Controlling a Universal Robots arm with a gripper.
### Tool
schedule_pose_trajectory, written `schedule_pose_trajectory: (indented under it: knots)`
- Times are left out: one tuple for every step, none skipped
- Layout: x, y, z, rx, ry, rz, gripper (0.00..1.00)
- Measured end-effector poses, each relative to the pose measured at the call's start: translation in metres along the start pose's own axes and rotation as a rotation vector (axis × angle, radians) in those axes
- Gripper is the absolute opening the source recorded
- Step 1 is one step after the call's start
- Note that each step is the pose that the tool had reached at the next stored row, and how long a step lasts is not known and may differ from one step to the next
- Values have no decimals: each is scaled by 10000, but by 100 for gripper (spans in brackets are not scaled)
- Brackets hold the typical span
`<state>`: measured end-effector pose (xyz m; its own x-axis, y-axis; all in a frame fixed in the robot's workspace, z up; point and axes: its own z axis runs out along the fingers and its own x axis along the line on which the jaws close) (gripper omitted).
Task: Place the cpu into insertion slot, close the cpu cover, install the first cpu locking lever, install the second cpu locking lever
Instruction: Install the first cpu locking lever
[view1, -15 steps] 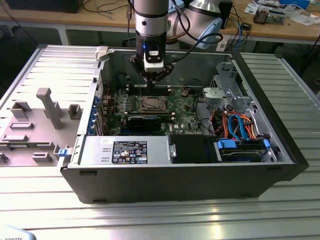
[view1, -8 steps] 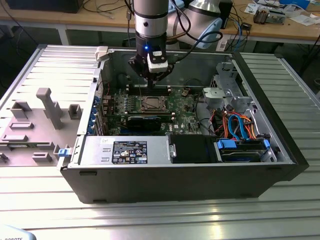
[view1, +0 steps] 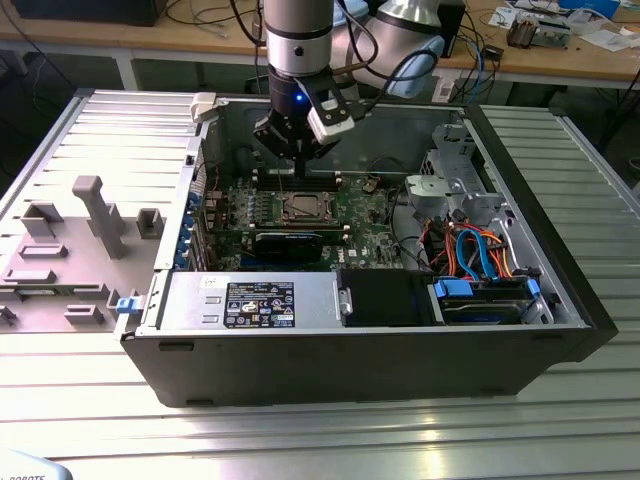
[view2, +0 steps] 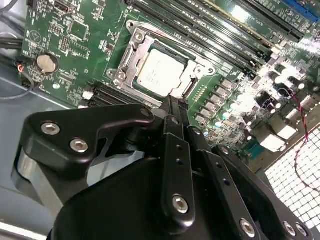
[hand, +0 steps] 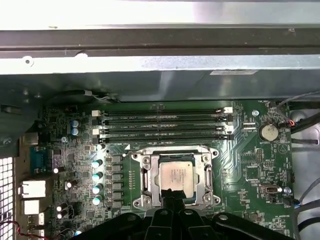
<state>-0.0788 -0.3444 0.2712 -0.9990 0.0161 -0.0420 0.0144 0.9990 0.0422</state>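
CPU seated in socket, cover lowered.
The cpu (hand: 175, 175) lies in the insertion slot (hand: 202, 153), framed by the cpu cover (hand: 150, 175); the pincer (view2: 172, 102), fingers pressed together, hovers just above the socket's edge on the motherboard (hand: 250, 165).

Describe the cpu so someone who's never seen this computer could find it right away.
Look inside the open black computer case at the green motherboard. Near its middle, beside the long memory slots, sits a square socket with the cpu cover around it. The cpu is the flat, dull silver square in that frame, the board's one plain metal plate.
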Motion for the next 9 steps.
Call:
schedule_pose_trajectory:
  knots:
    - [1,0,0,0,-1,-63,11]
    - [2,0,0,-4,0,-145,11]
    - [2,1,1,-10,5,-275,11]
    - [3,1,1,-14,8,-375,11]
    - [3,0,0,-28,22,-713,11]
    - [3,0,0,-39,28,-990,11]
    - [3,0,0,-49,38,-1322,11]
    - [3,0,1,-57,46,-1518,11]
    - [3,0,2,-64,53,-1693,11]
